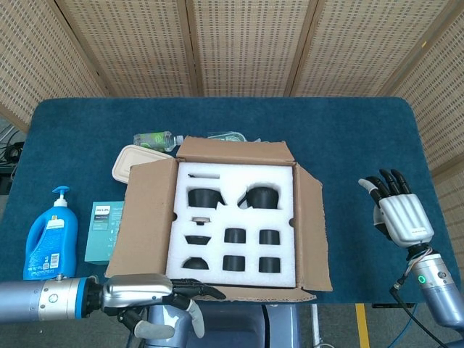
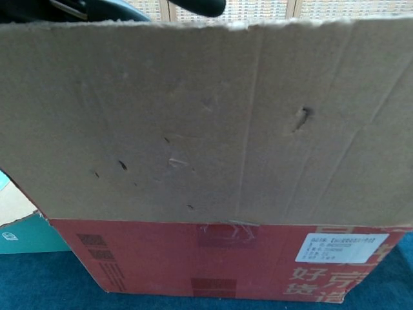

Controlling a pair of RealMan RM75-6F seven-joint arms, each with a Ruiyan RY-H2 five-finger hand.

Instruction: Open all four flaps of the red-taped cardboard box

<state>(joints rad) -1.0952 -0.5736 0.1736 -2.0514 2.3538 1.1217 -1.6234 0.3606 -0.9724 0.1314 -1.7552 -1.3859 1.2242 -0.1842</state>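
Note:
The cardboard box (image 1: 235,217) sits mid-table with its left, far and right flaps spread outward. White foam with several black round parts fills its inside. The near flap (image 1: 250,293) leans toward me, and my left hand (image 1: 148,299) presses on its left end, fingers laid over the edge. In the chest view this flap (image 2: 206,123) fills most of the frame above the red-printed box wall (image 2: 213,265), and dark fingers (image 2: 193,6) show over its top edge. My right hand (image 1: 399,209) hovers open to the right of the box, holding nothing.
Left of the box lie a blue pump bottle (image 1: 49,232), a teal packet (image 1: 101,230), a beige lidded container (image 1: 130,161) and a small green-labelled bottle (image 1: 156,139). The table's near edge runs just under the box front.

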